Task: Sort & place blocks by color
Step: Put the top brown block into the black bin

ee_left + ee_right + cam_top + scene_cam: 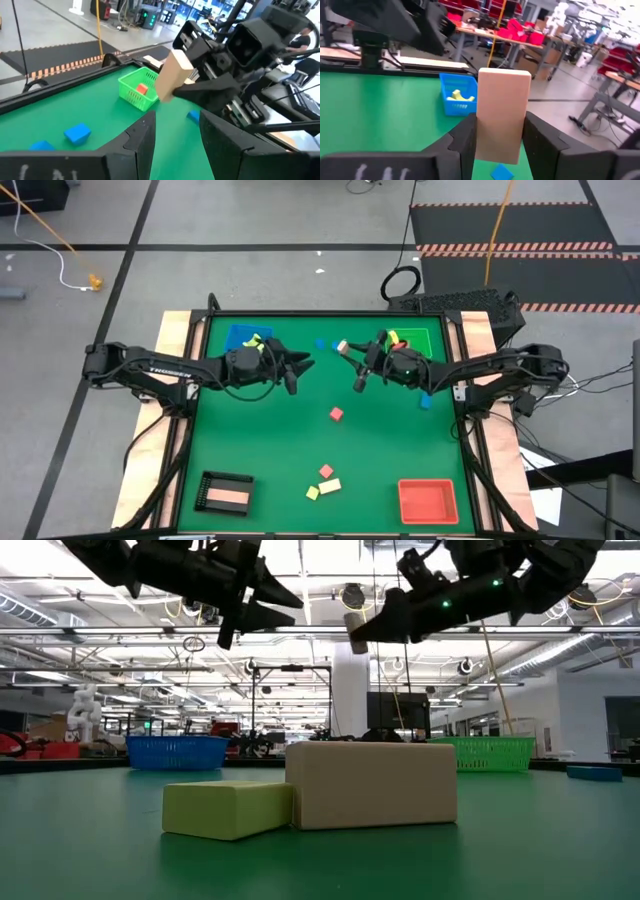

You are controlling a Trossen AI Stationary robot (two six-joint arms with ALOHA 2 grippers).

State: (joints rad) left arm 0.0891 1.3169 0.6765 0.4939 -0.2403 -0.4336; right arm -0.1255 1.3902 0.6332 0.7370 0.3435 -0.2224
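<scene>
**Right hand carries a cream bar high over the far middle of the table**

The right hand (352, 360) is clamped on a cream bar (502, 115), its two dark fingers (465, 137) pressing the bar's narrow sides, and the long axis stands upright between the fingertips. The bar is plain, matt and sharp-edged, like bare wood. In the high view one of its sides faces the left hand (300, 365), which hangs close opposite with its fingers spread and nothing between them.

No tray visibly matches cream. The black slotted tray (225, 493) sits at the near left corner, closer to the left arm, so a handover looks plausible. The red tray (428, 500) lies at the near right.

Behind the right hand stands the green mesh basket (140, 88) with a red block (141, 89) inside; behind the left, the blue basket (457, 100) holding a yellow-green piece (458, 95). Loose blocks remain on the green felt table (270, 440): a red cube (336, 413), and a near cluster with another cream bar (372, 783) touching a yellow-green block (228, 807).
</scene>
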